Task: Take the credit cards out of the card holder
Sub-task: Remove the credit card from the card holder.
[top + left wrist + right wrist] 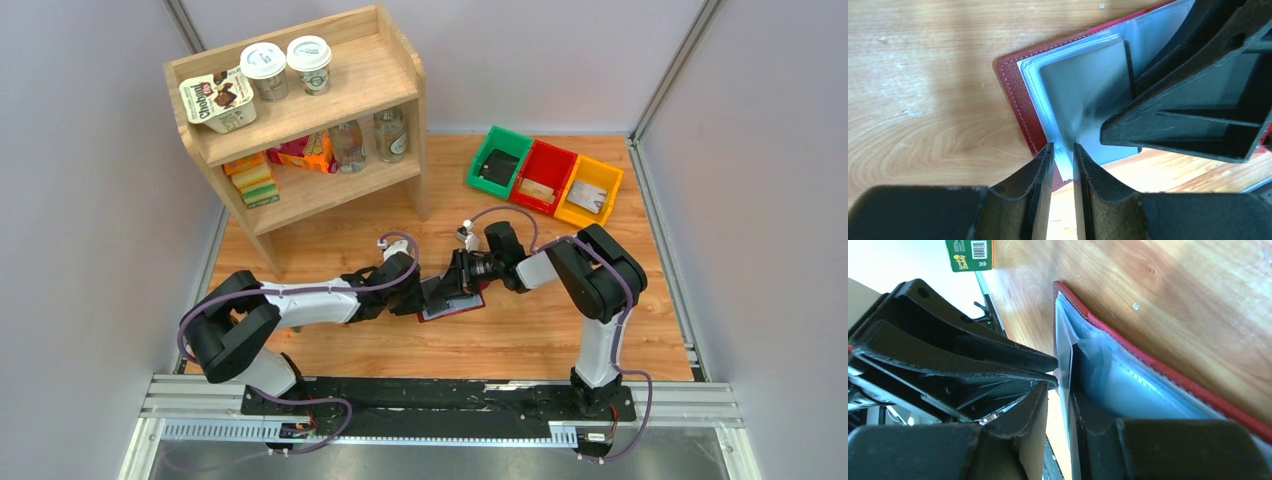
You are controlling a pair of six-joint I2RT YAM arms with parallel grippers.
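The maroon card holder (pixel 455 308) lies open on the table between my two grippers. In the left wrist view its red cover (pixel 1010 95) and clear sleeves (pixel 1083 85) show. My left gripper (pixel 1063 150) is slightly open at a sleeve corner of the card holder; it also shows in the top view (pixel 425 297). My right gripper (pixel 1058 390) is slightly open around the thin edge of a greyish card (pixel 1068 365) that sticks out of a sleeve (pixel 1128 385) and rests against one finger; it also shows in the top view (pixel 462 277). A black card (pixel 497 168) lies in the green bin.
A green bin (pixel 478 170), a red bin (pixel 545 160) and a yellow bin (pixel 600 172) stand at the back right, the red and yellow ones each with a greyish card. A wooden shelf (pixel 300 120) with cups, bottles and boxes stands at the back left.
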